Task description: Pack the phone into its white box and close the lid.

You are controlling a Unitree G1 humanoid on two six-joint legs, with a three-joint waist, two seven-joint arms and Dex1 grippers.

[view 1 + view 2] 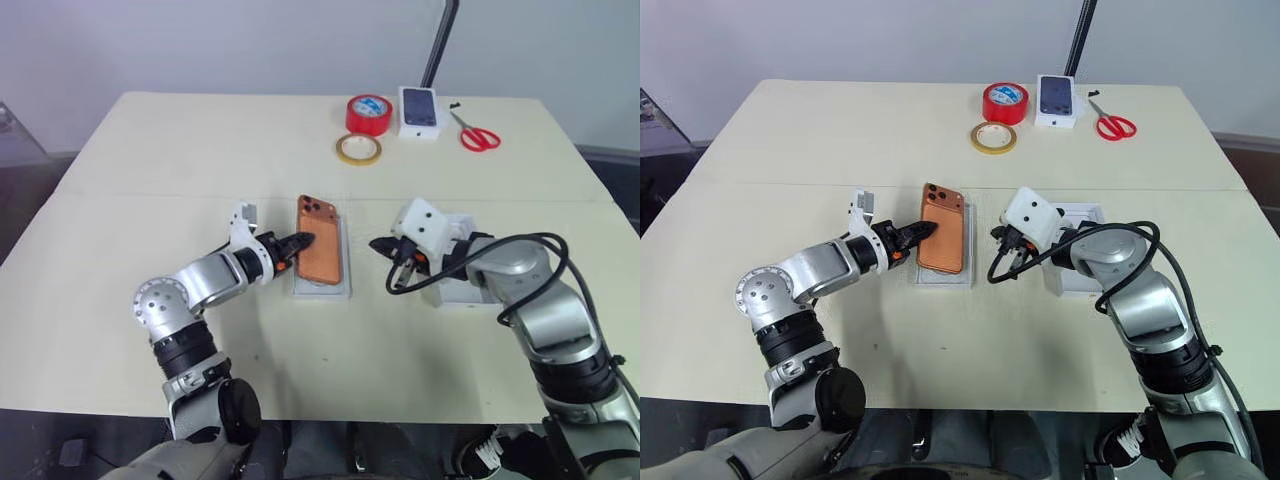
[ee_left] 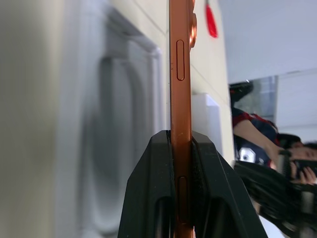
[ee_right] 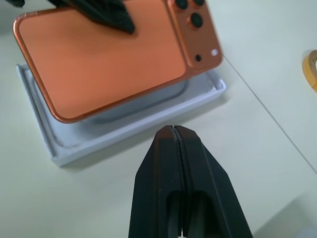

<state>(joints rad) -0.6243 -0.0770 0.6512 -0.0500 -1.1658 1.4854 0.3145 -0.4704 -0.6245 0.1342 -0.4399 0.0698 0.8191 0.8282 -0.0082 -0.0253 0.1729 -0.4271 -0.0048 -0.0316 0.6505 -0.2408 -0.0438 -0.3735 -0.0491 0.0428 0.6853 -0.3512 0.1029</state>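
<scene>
At table centre, I have the left gripper point(image 1: 297, 243) reaching in from nine o'clock, its jaws clamped on the long edge of the phone point(image 1: 319, 253), which hangs tilted just above the white box point(image 1: 345, 290), camera bump at twelve o'clock. At three o'clock of the box my right gripper point(image 1: 381, 246) hovers clear with its jaws pressed together and empty, the forearm lying across the lid point(image 1: 1081, 214). Towards twelve o'clock, well apart, sit a red tape roll point(image 1: 369, 114), a yellow tape ring point(image 1: 358, 149), a printed phone box point(image 1: 420, 111) and red scissors point(image 1: 478, 134). The table point(image 1: 130, 170) is bare towards six and nine o'clock.
</scene>
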